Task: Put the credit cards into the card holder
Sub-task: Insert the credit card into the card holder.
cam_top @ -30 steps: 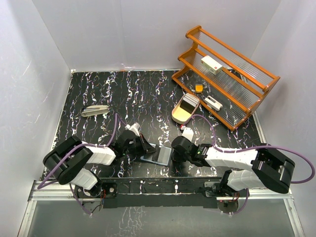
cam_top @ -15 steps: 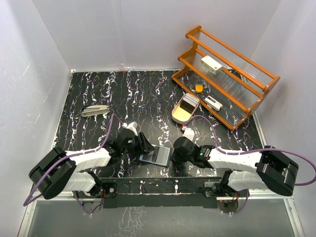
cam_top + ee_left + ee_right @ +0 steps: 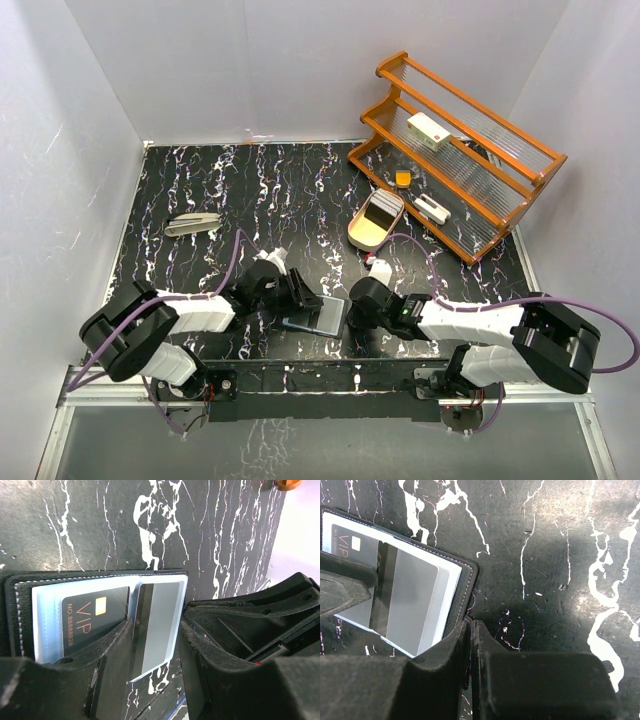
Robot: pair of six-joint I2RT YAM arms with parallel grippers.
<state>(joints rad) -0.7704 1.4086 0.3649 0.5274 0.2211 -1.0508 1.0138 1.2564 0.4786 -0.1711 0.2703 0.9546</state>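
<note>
Grey card half in, nothing gripping it.
The holder [image 3: 318, 316] lies open at the bench's [image 3: 300, 200] near middle, and the card [image 3: 160, 625] overhangs its edge between the released left end effector's [image 3: 298, 292] fingers. The clenched right end effector [image 3: 471, 625] touches the holder's right edge, so a nudge there could skew the card out.

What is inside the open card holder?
A dark VIP card and a grey striped card lie in the card holder. The left hand covers the holder's far left part.
</note>
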